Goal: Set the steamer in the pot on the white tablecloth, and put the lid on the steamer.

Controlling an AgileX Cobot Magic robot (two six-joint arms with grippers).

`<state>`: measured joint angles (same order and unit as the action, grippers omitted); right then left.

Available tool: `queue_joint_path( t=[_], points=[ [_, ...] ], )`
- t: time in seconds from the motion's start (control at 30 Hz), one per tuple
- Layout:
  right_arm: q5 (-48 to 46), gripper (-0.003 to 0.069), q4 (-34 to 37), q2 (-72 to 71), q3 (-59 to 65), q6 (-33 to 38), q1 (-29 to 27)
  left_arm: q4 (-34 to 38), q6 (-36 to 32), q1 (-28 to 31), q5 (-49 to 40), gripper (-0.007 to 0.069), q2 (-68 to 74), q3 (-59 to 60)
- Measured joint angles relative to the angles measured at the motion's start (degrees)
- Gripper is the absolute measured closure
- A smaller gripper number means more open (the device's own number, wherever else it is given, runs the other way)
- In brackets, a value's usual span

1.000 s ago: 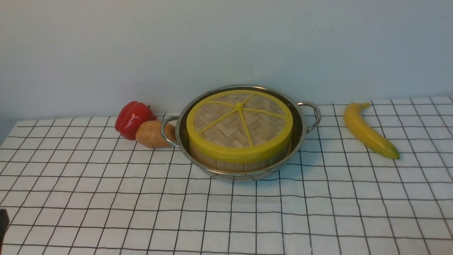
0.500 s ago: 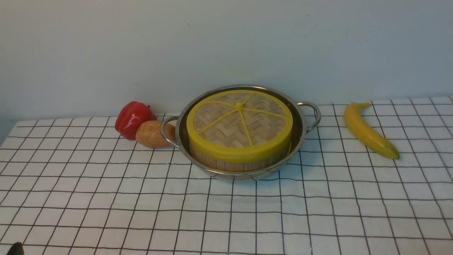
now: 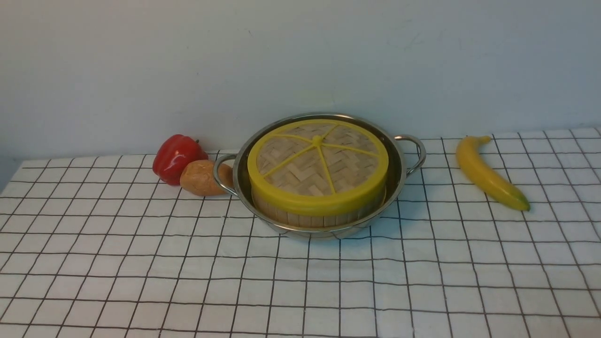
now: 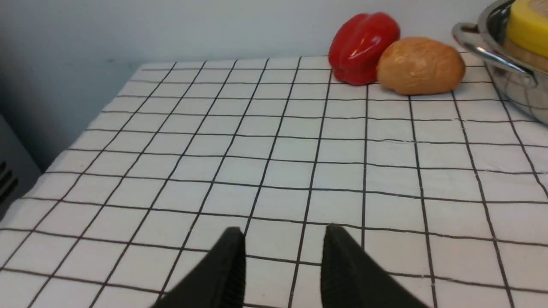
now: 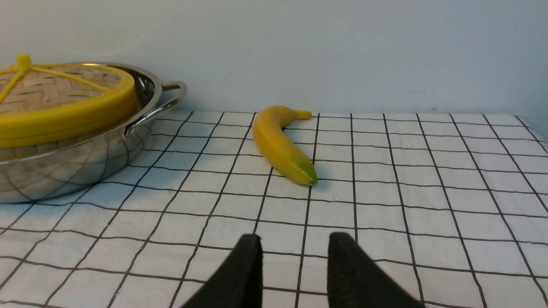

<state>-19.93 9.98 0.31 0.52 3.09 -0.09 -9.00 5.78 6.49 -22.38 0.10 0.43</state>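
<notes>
Since the steamer (image 3: 319, 211) is already sitting down inside the pot (image 3: 399, 173) and the lid (image 3: 318, 162) is lying flat on top of it, I'd say this job is pretty much wrapped up. From the front, the lid's yellow rim looks level all the way round with only the bamboo side of the steamer showing under it, and the pot rests on the white tablecloth (image 3: 300, 286) toward the back of the desk. Can't see what's inside the steamer with the lid on. A red pepper (image 3: 177, 157) and a potato (image 3: 203, 177) sit just beside the pot's left handle, and a banana (image 3: 488, 173) lies well apart on the right. The left hand (image 4: 282, 239) and right hand (image 5: 293, 246) both hang low over bare cloth, jaws parted, holding nothing. Nothing left to do that I can spot.
</notes>
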Motion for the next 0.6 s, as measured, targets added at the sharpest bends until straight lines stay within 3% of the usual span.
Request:
queue_joint_path(
  t=[0.23,0.6],
  points=[
    [0.0,0.0419,0.0,0.0,0.0,0.0,0.0,-2.4,3.0,0.0,1.0,0.0382,0.0,0.0],
    [0.0,0.0419,0.0,0.0,0.0,0.0,0.0,1.0,-4.1,0.0,1.0,0.0382,0.0,0.0]
  ],
)
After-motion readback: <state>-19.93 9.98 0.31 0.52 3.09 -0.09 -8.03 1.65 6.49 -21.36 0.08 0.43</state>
